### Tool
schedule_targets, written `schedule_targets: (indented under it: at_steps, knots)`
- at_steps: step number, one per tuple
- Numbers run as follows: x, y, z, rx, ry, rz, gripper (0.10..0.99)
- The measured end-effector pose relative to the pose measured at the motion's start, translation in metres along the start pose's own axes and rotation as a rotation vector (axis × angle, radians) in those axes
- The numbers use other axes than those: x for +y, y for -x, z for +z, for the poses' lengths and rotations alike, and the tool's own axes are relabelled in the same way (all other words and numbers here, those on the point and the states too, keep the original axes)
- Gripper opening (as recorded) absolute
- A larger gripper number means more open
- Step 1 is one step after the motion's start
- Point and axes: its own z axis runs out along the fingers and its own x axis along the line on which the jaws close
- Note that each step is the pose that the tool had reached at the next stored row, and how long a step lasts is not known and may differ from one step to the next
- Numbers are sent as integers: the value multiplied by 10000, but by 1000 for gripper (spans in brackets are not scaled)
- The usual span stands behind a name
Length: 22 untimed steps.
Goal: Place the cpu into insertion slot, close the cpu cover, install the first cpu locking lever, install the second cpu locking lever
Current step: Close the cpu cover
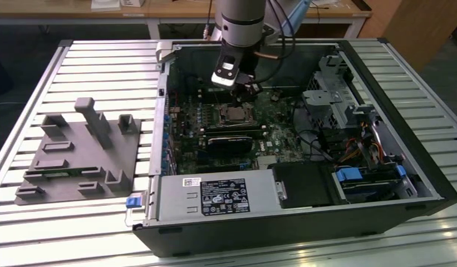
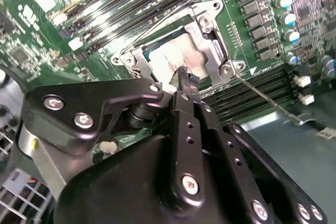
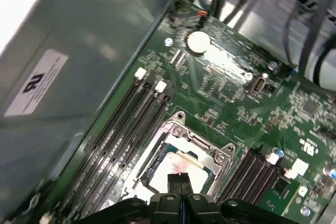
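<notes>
Inside the open computer case point(image 1: 288, 228) on the slatted table point(image 1: 102, 61), down low over the green board point(image 3: 236, 98). Hangs just above the socket with the pincer point(image 2: 186, 77) pressed together at the tips, pinching nothing visible.

Can spot the cpu point(image 2: 170, 59) lying flat in the insertion slot point(image 2: 152, 47), right under the pincer tips in both wrist views. Seems to have the cpu cover point(image 2: 210, 38) folded down over it too, with the grey top peeking through the big window.

So, at a guess, done with dropping the chip in and shutting the cover, and busy with a locking lever. Can make out one thin lever wire point(image 2: 262, 95) running out from a corner of the socket, beside the long black memory slots point(image 2: 236, 98). Cannot tell whether hooked down or loose.

Probably calls for a slow, gentle push with the shut tips right on that thin wire, down toward its catch. Easy to slip off something so thin, and easy to bump the small parts close by.

Away from the case, on the exterior view's left, just a grey holder block point(image 1: 79, 156) on the table.
</notes>
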Motion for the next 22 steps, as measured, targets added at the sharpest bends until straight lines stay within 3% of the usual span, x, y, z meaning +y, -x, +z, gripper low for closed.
schedule_targets:
  at_steps: [22]
  knots:
    - [0,0,9,120,74,-4004,106]
